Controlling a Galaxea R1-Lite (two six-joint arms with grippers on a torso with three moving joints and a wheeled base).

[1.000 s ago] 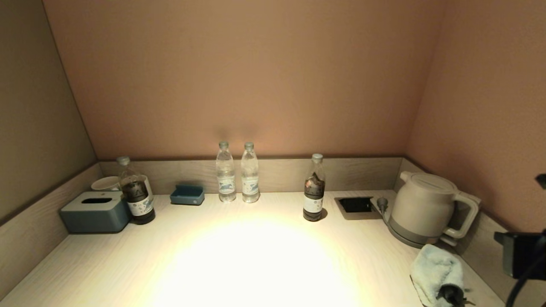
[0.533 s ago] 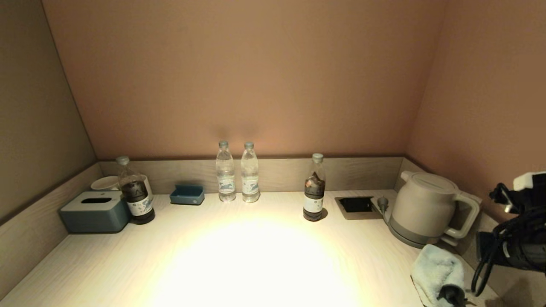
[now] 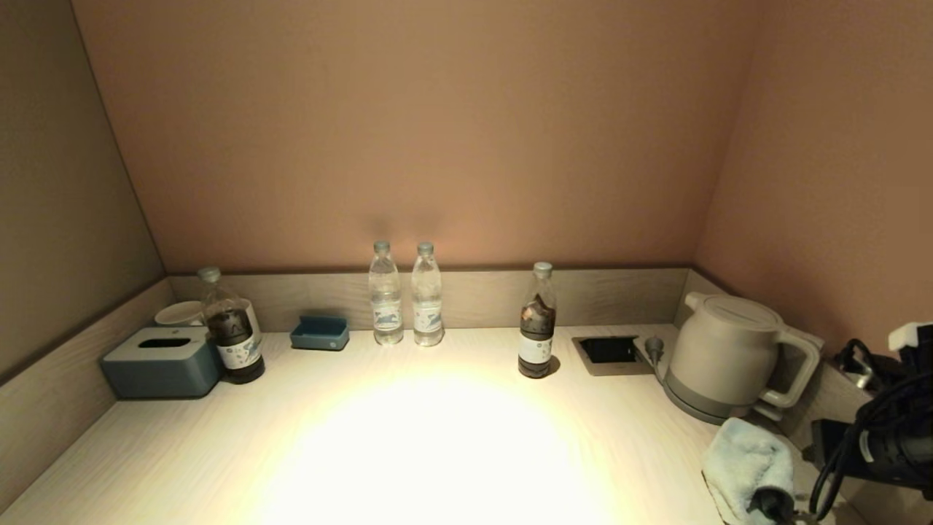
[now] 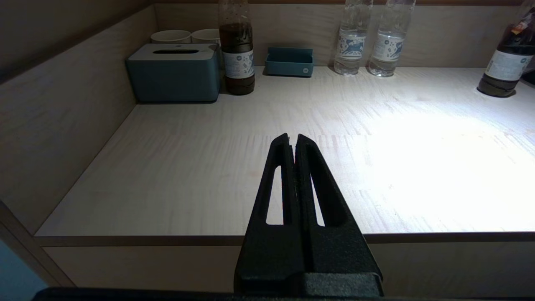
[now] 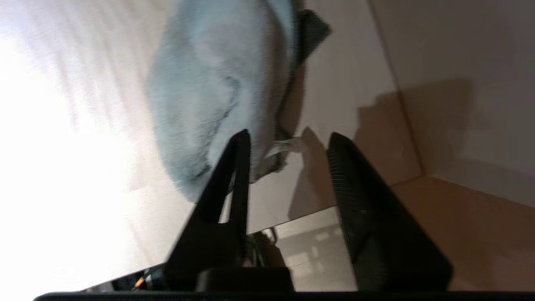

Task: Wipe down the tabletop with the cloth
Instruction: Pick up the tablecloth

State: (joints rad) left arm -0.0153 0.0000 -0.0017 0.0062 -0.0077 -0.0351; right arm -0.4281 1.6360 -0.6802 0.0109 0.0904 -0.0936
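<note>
A light blue cloth (image 3: 747,463) lies crumpled at the front right of the pale wooden tabletop (image 3: 437,437), just before the kettle. It has a dark corner. My right arm (image 3: 882,441) hangs at the right edge, beside the cloth. In the right wrist view the right gripper (image 5: 288,138) is open and empty; one finger overlaps the edge of the cloth (image 5: 217,83), the other is over bare table by the side wall. My left gripper (image 4: 292,138) is shut and empty, parked off the table's front edge.
A grey kettle (image 3: 721,357) stands at the right rear by a recessed socket (image 3: 609,351). A dark bottle (image 3: 536,324), two water bottles (image 3: 406,295), a blue tray (image 3: 320,333), another dark bottle (image 3: 232,328), a tissue box (image 3: 162,362) and cups line the back and left.
My right arm has come into view from the right edge and lowered towards the cloth. The cloth and the other things have not moved.
</note>
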